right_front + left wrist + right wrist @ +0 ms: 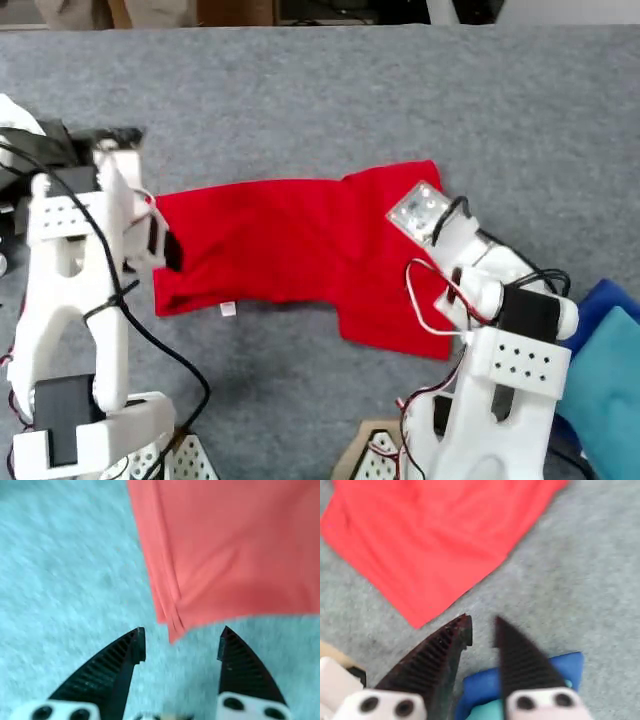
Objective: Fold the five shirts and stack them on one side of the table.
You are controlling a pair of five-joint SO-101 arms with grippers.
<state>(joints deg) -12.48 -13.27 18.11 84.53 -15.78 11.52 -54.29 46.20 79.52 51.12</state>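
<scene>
A red shirt point(290, 240) lies partly folded across the middle of the grey table; a white tag shows at its near edge. My left gripper point(181, 636) hangs open just above the table at the shirt's left end, with the shirt's folded corner point(172, 622) just beyond the gap between its fingertips. In the high view this gripper point(168, 248) sits at the shirt's left edge. My right gripper point(481, 627) is narrowly open with nothing in it, above bare table near a corner of the red shirt point(435, 545).
A blue shirt point(600, 300) and a teal one point(610, 380) lie piled at the table's right edge, close to the right arm's base; the blue cloth point(570, 665) lies to the right of the right gripper. Dark and white shirts lie at the far left.
</scene>
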